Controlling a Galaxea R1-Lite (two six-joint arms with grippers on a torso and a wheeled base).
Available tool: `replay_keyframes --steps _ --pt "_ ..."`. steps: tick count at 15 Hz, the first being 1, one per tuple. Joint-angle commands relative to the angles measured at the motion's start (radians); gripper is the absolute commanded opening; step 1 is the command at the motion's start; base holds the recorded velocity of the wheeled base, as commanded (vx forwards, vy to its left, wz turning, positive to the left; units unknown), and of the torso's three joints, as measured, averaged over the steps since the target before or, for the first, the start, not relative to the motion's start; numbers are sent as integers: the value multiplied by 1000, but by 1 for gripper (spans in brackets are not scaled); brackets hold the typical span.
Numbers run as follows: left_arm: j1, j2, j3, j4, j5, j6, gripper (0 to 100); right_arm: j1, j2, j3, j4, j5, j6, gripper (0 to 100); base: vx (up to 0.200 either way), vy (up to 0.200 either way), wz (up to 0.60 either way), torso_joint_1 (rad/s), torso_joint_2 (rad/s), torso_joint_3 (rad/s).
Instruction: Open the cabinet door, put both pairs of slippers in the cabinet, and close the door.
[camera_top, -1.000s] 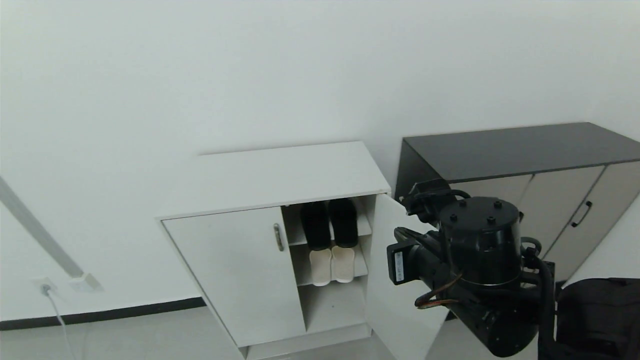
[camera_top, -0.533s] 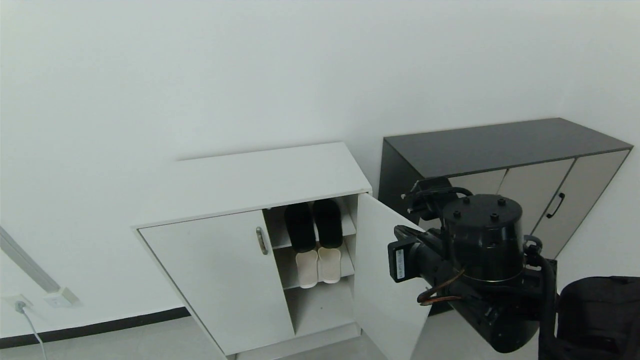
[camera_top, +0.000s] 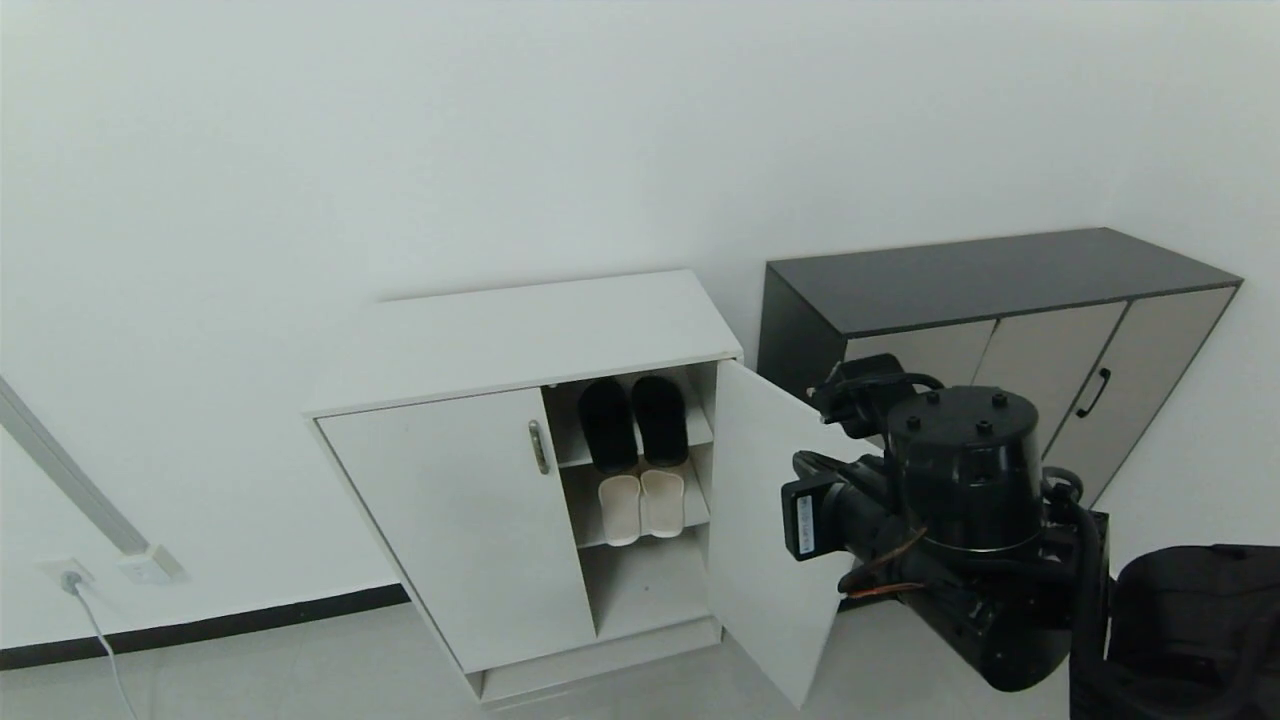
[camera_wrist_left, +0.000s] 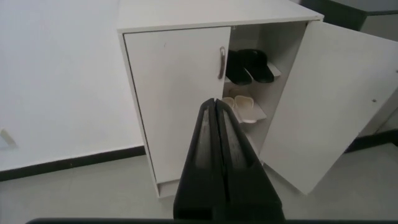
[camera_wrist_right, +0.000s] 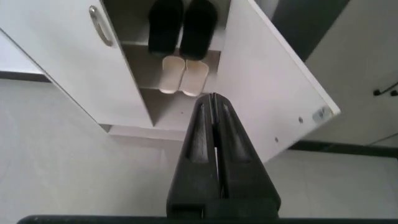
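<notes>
left gripper (camera_wrist_left: 216, 102) fingers pressed together, empty | right gripper (camera_wrist_right: 214, 96) likewise, facing the wide-open cabinet door (camera_top: 770, 520) by its free edge | black slippers (camera_top: 633, 422) upper shelf, white slippers (camera_top: 641, 505) below

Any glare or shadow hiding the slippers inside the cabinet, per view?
Head view: no glare; black slippers sit shaded on the upper shelf yet stand out against white, cream slippers lit. Left wrist view: cabinet interior dimmer, both pairs readable beyond the left tool. Right wrist view: no glare, both pairs plain beyond the right tool.
</notes>
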Motion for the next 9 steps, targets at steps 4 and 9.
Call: replay_keyframes --steps 4,9 --pt "1 1 0 0 0 1 0 -102 72 -27 -67 32 -3 0 0 0 0 0 0 0" --pt "1 1 0 0 0 1 0 -306 196 -236 8 171 23 0 0 0 0 0 0 0"
